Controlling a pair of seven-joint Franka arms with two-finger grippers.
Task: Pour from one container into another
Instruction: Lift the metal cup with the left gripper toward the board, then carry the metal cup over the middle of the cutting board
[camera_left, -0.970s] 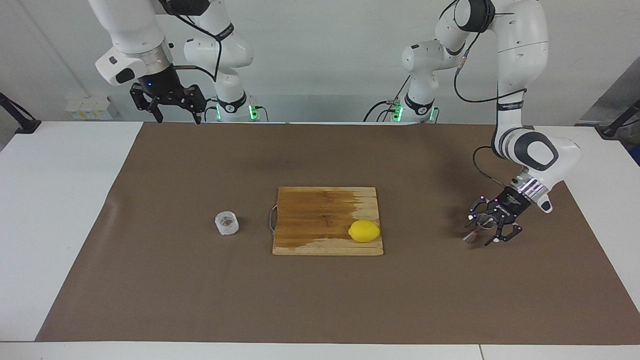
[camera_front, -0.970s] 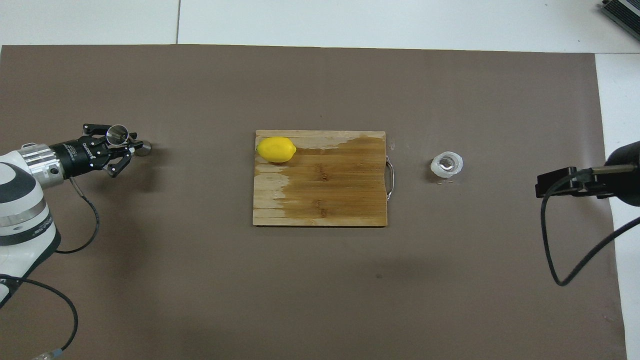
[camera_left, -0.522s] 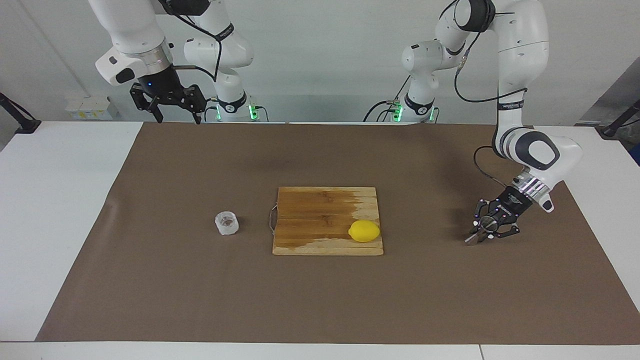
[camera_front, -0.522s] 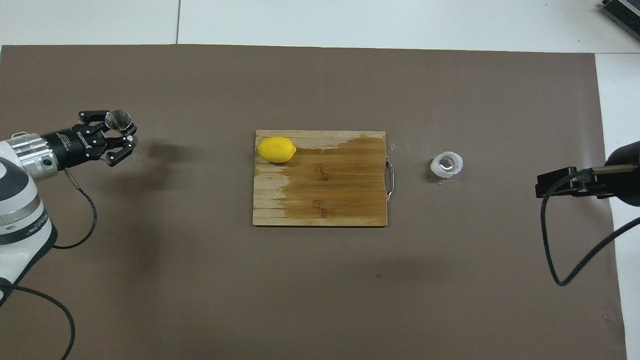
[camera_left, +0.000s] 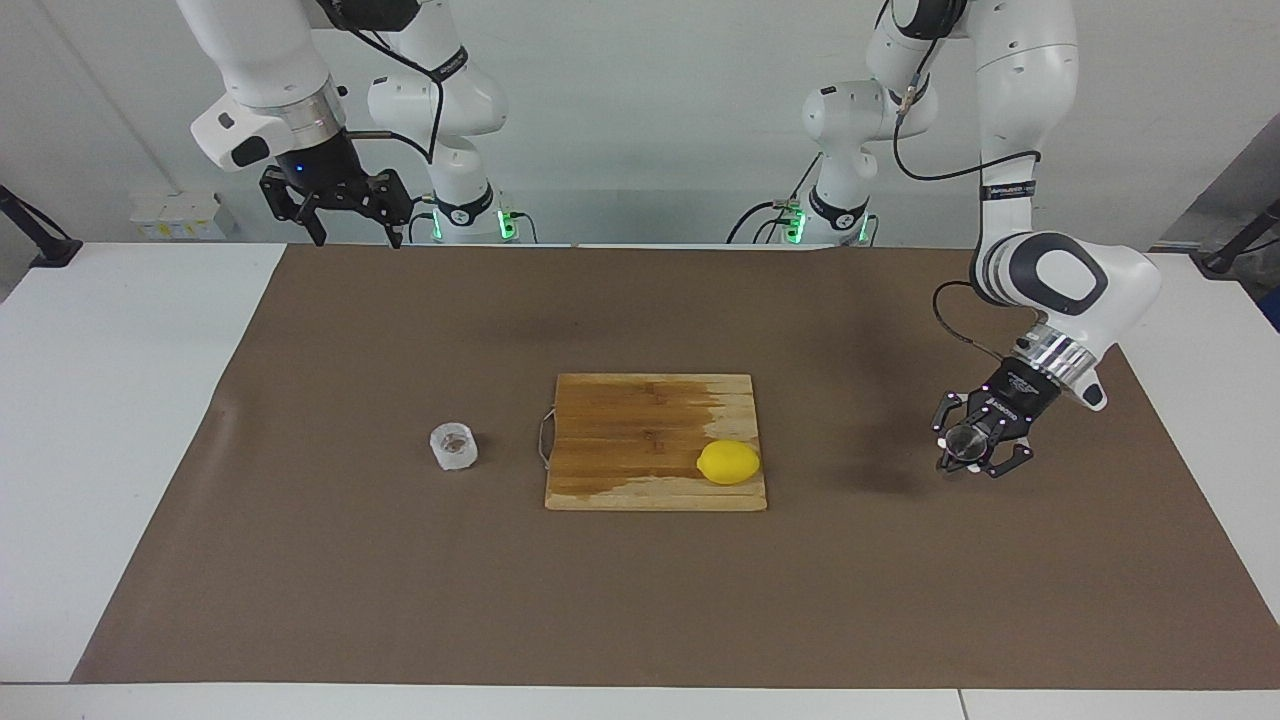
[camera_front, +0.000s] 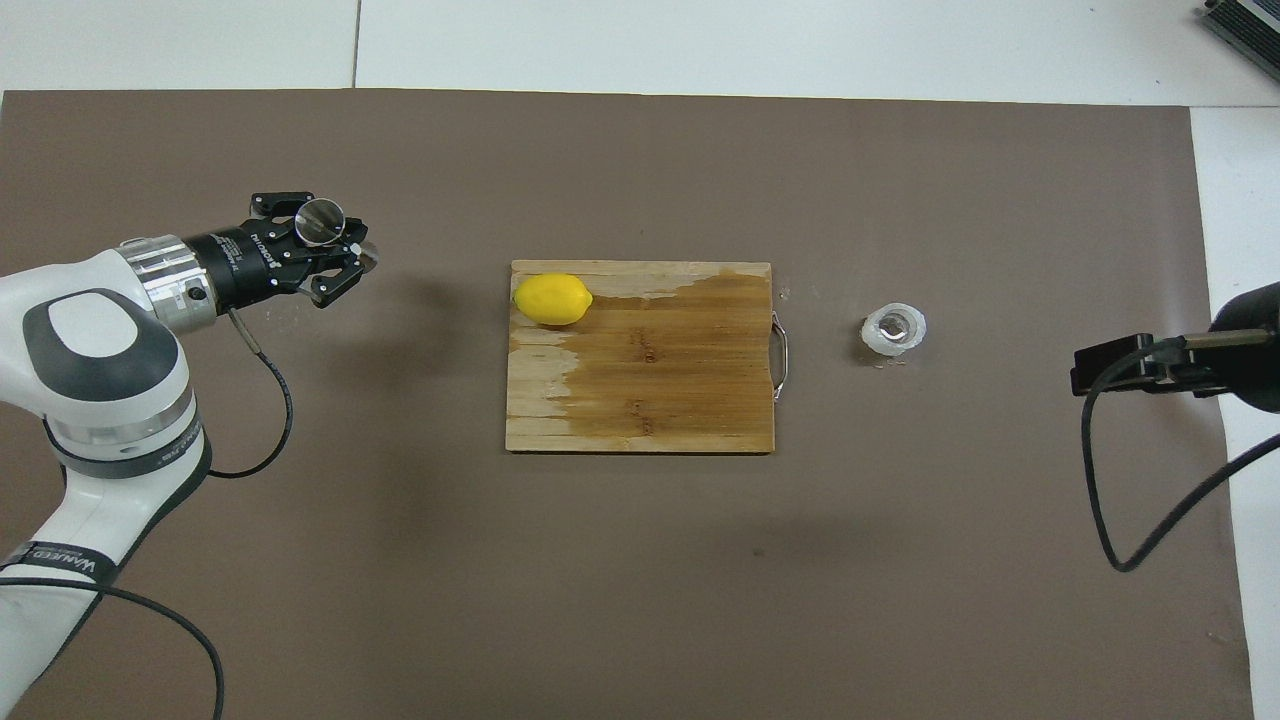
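My left gripper (camera_left: 968, 447) (camera_front: 336, 250) is shut on the small shiny steel jigger (camera_left: 966, 438) (camera_front: 320, 221) and holds it upright, mouth up, in the air over the brown mat toward the left arm's end of the table. The other container, a squat translucent whitish cup (camera_left: 454, 445) (camera_front: 895, 330), stands on the mat beside the cutting board's handle, toward the right arm's end. My right gripper (camera_left: 340, 222) hangs open and empty, high over the mat toward the right arm's end, where that arm waits.
A wooden cutting board (camera_left: 620, 420) (camera_front: 660, 370) lies mid-table between jigger and cup. A yellow lemon (camera_left: 728, 462) (camera_front: 552, 299) rests on its corner toward the left arm's end. The brown mat (camera_left: 400, 560) covers most of the white table.
My left gripper closed on the jigger, lifted it off the mat and carried it toward the cutting board. The right arm has stayed still.
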